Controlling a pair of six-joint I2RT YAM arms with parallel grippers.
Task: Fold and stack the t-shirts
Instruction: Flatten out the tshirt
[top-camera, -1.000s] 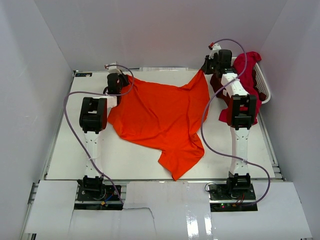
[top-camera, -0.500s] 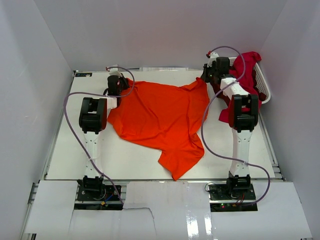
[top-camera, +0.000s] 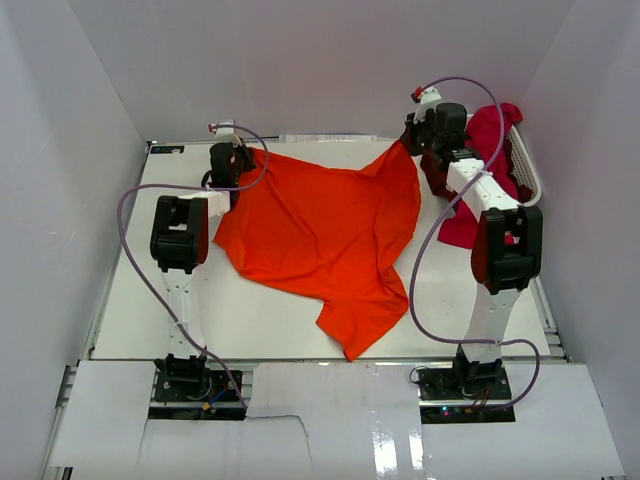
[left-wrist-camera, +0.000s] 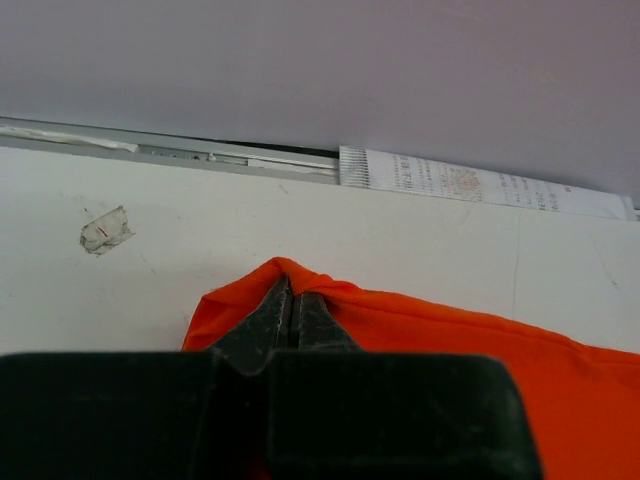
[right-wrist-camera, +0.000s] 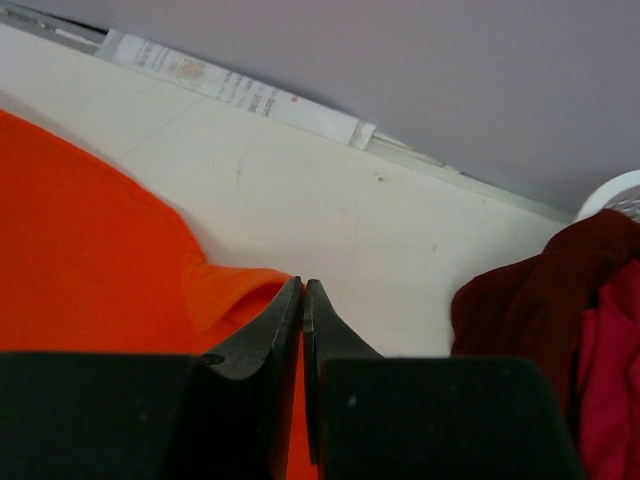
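Right elbow (top-camera: 505, 245) risen; left gripper (left-wrist-camera: 291, 293), right gripper (right-wrist-camera: 303, 290) pinch orange t-shirt (top-camera: 320, 225) (corners).

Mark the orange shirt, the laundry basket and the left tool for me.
orange shirt (top-camera: 320, 230): top view, middle of the spread cloth.
laundry basket (top-camera: 530, 178): top view, white rim on its right side.
left tool (left-wrist-camera: 290, 296): left wrist view, between the tips pinched on a shirt corner.

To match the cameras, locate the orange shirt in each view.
Top external: orange shirt spread mid-picture.
Left wrist: shirt at bottom, corner in left gripper.
Right wrist: shirt at left, corner in right gripper.
Shared landmark: printed strip behind it.
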